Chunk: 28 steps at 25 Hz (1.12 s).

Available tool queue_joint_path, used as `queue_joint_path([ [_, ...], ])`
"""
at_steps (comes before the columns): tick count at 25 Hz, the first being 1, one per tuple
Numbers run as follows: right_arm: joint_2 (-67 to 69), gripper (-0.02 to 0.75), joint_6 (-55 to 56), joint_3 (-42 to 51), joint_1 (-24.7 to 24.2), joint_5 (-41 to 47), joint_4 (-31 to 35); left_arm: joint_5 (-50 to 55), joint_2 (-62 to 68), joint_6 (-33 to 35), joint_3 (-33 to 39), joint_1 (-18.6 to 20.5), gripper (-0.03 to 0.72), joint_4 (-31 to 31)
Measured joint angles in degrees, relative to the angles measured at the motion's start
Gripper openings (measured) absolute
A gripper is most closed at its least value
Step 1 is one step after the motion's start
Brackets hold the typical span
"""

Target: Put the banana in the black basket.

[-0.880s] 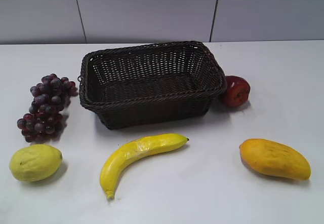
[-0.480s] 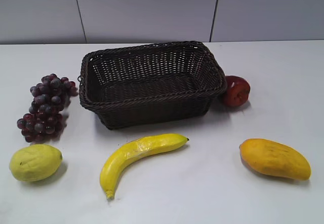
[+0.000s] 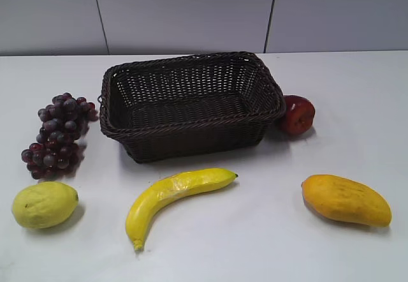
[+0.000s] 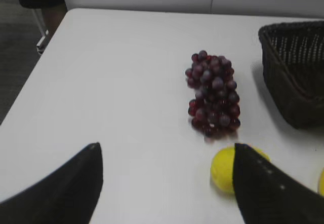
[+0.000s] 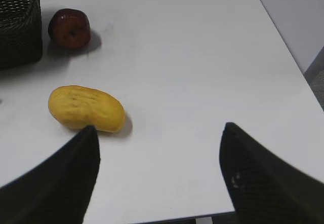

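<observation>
- Black basket point(image 3: 191, 106): dark woven wicker, open-weave sides, braided rim, faint sheen on the strands.
- Banana point(image 3: 173, 196): bright yellow, smooth skin, scuffed pale patch near the middle.
- Mango point(image 3: 345, 200): orange-yellow, matt, lightly dimpled.
- Lemon point(image 3: 43, 204): yellow-green, matt, finely pitted.
- Grapes point(image 3: 58, 134): dark purple-red, smooth, small glossy highlights.
- Apple point(image 3: 297, 114): deep red, glossy.
- Desk point(image 3: 268, 244): white, smooth, softly reflective.
- Fingers point(image 4: 271, 191) on the left gripper: black, matt, faintly textured.
</observation>
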Motion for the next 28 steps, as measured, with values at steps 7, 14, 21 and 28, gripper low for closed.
queue_joint_path([
  [7, 0.00, 0.590, 0.00, 0.00, 0.00, 0.00, 0.00, -15.44, 19.26, 0.00, -1.18, -0.36, 0.592, -0.62],
  [14, 0.00, 0.590, 0.00, 0.00, 0.00, 0.00, 0.00, -20.08, 38.13, 0.00, -4.29, -5.99, 0.592, -2.32],
  [21, 0.00, 0.590, 0.00, 0.00, 0.00, 0.00, 0.00, -18.39, 53.28, 0.63, -12.06, -18.47, 0.592, -2.42],
  [28, 0.00, 0.590, 0.00, 0.00, 0.00, 0.00, 0.00, -18.08, 62.99, 0.64, -18.28, -33.17, 0.592, -2.53],
])
